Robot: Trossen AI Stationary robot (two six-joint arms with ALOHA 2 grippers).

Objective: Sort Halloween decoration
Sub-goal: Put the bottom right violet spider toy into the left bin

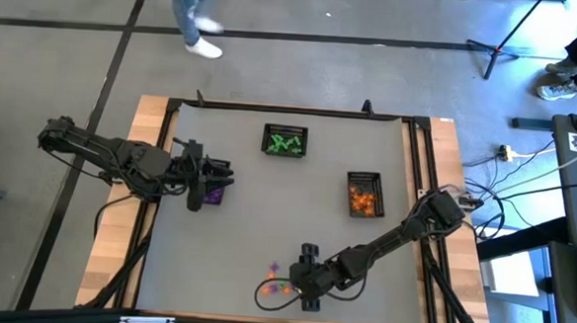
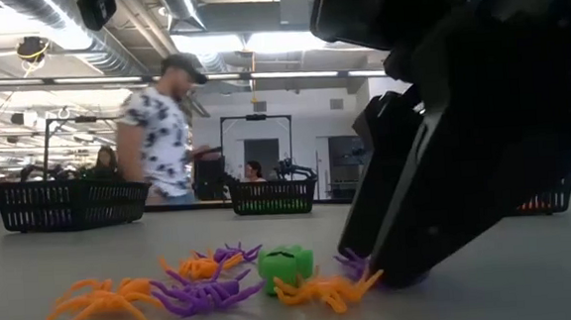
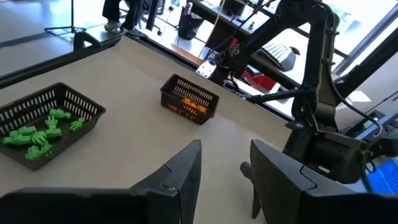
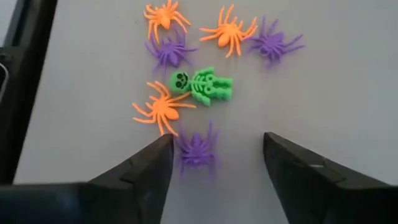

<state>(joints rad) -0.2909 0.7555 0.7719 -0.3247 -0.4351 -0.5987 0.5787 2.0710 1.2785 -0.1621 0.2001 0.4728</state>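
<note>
Your right jaws (image 4: 214, 168) are hanging wide open and empty just over the heap of trinkets (image 1: 280, 286) at the near edge of the tabletop (image 1: 266, 210). In the right wrist view a purple spider (image 4: 197, 146) is lying partly between the two fingers, close against one of them and not gripped. Just beyond it an orange spider (image 4: 161, 109) and a green skeleton (image 4: 204, 85) are lying side by side, the spider's legs touching the skeleton. Past those, two more orange spiders (image 4: 229, 31) and two more purple ones (image 4: 272, 43) are spreading out in a loose row. The low view is showing the same heap beside the dark bulk of that gripper, which is sitting almost on the surface.

Farther back, you are seeing three black baskets. The one on the right (image 1: 365, 194) is holding orange pieces, and the one at the far middle (image 1: 285, 142) is holding green pieces. Your left jaws (image 1: 211, 180) are hovering over the left basket (image 1: 213, 192), where purple is showing. In the left wrist view the left fingers (image 3: 180, 174) are standing partly apart with nothing visible between them.

Beyond the tabletop, a person (image 2: 165, 138) is standing in the room.
</note>
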